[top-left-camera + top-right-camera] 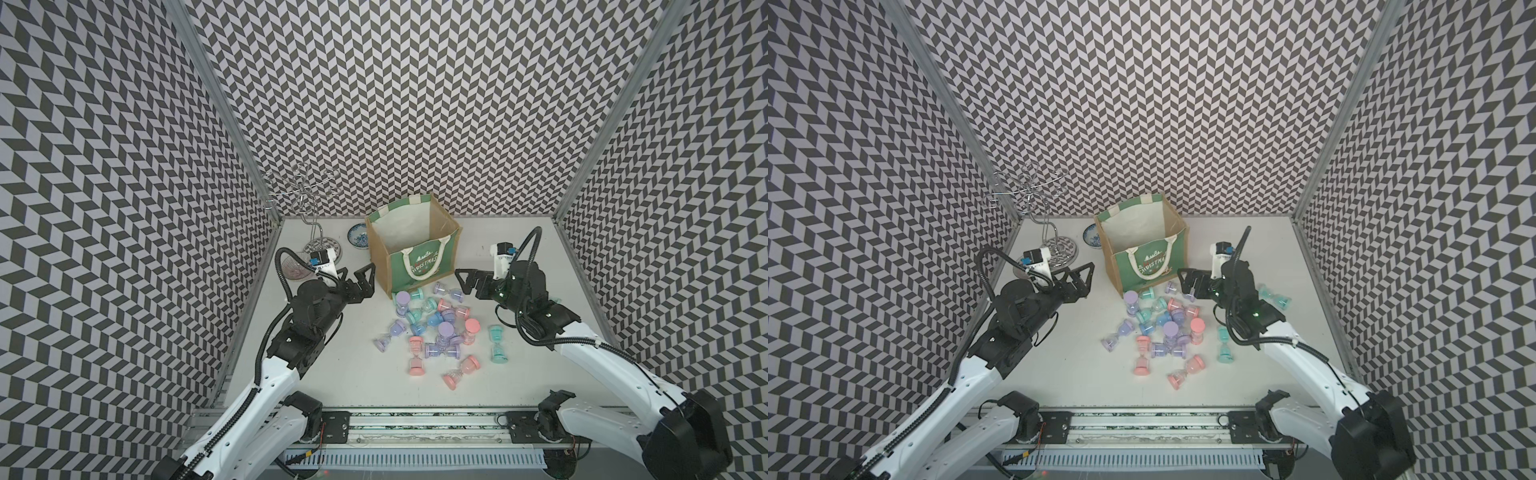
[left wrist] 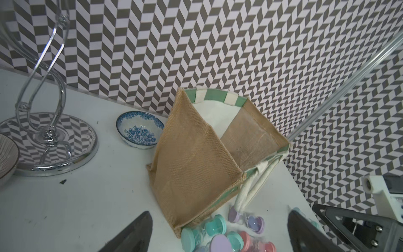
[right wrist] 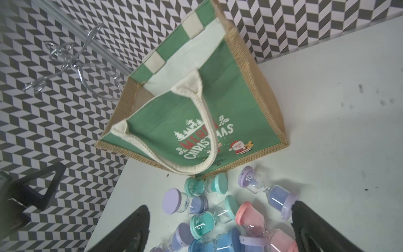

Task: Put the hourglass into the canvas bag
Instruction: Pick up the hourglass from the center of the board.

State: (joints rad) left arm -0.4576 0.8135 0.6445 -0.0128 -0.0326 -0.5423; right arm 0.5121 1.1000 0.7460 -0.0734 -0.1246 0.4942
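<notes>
nothing seems bagged yet: the hourglasses (image 1: 445,332) lie scattered on the bench (image 1: 332,374) just in front of the canvas bag (image 1: 380,257); left jaws and right jaws hang released and empty, either side of the bag; picking and dropping remain; the bag's floor is hidden behind its front panel

Both top views look steeply down from high over the table (image 1: 332,386), taking in the whole scene (nearly one picture twice); each wrist view sits low and close, facing the canvas bag (image 2: 192,157); all four share it and nearby hourglasses (image 3: 199,225).
</notes>
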